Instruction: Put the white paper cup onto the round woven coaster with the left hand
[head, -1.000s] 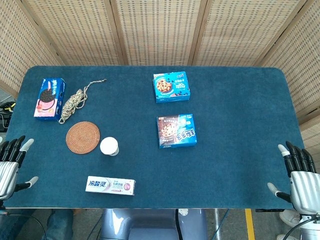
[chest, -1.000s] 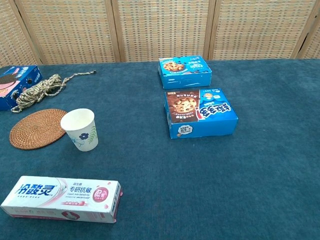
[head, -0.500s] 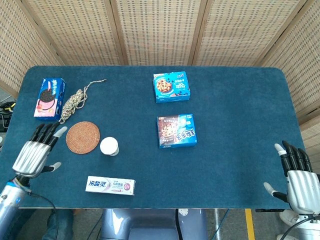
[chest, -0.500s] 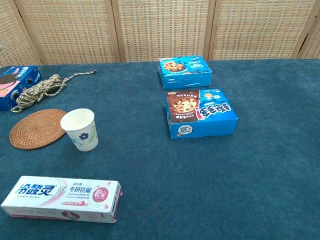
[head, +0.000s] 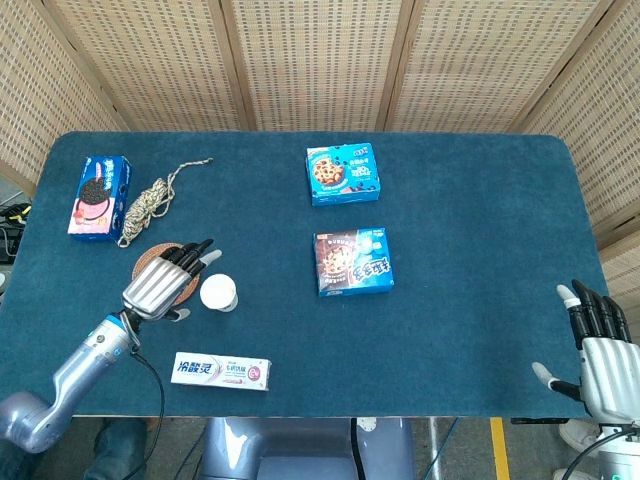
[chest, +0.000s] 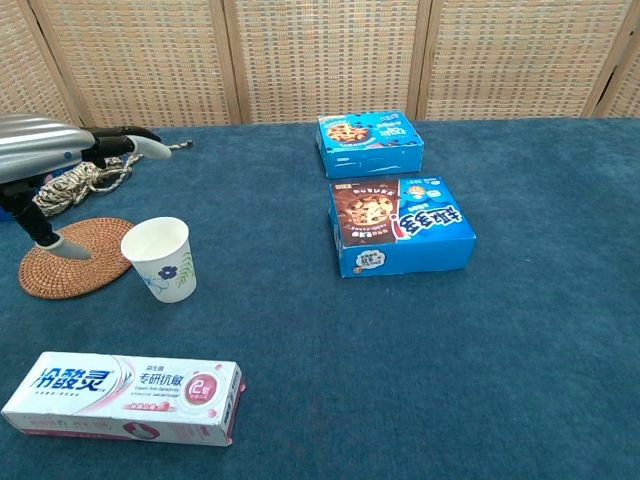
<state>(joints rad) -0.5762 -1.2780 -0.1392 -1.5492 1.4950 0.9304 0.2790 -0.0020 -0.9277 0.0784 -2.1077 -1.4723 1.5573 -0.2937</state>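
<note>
We see our left robot hand, which a moment ago hung at the desk's near-left edge, now reaching in over the round woven coaster, fingers spread apart and holding nothing. The white paper cup stands upright on the blue desk just right of the coaster, not yet touched; the hand is just beside it. We judge the approach is nearly done and the grasp comes next. A toothpaste box lies nearer us than the cup. Our right robot hand rests open, far right of the cup
</note>
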